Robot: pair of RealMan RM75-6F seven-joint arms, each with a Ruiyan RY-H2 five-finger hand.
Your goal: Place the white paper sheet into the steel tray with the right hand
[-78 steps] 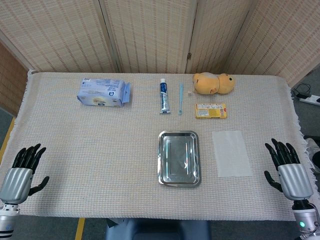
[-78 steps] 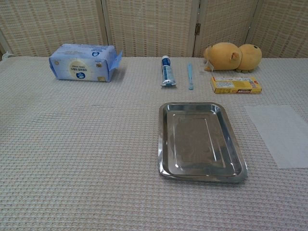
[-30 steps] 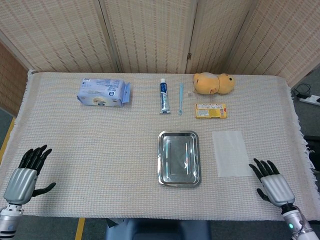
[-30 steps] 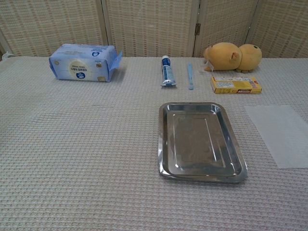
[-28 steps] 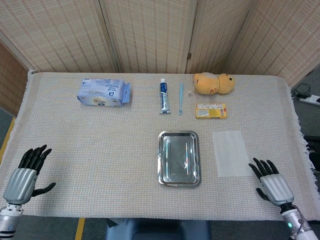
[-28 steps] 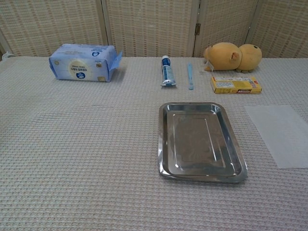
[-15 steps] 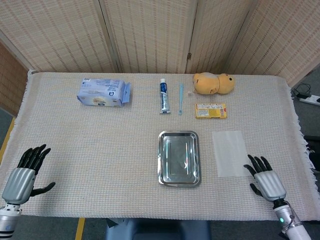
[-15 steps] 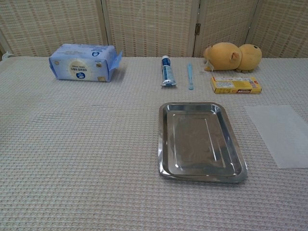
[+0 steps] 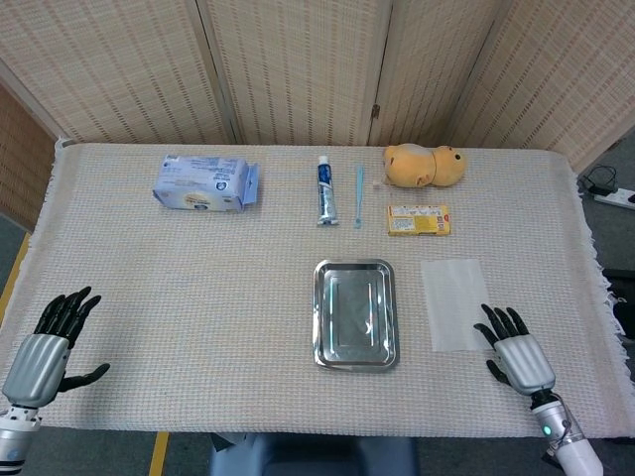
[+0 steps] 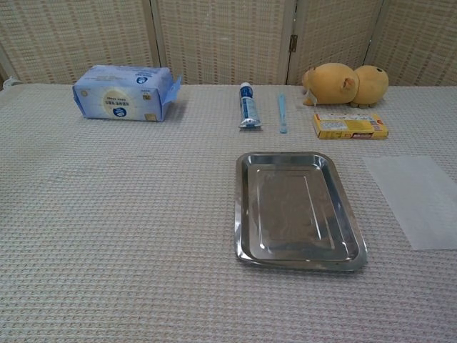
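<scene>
While white paper sheet [image 9: 458, 303] lies flat on cloth just right of steel tray [image 9: 355, 313], right hand [image 9: 518, 358] sits near its near-right corner, fingers spread, holding nothing. Left hand [image 9: 42, 349] likewise spread, near-left edge.

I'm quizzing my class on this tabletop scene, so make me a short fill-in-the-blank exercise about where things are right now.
1. The white paper sheet lies flat on the cloth to the ____ of the steel tray.
2. The steel tray holds ____.
3. The right hand, fingers spread, holds nothing and sits near the sheet's ____ corner.
4. The yellow box lies just in front of the ____.

Missing words: right; nothing; near right; yellow plush toy
</scene>
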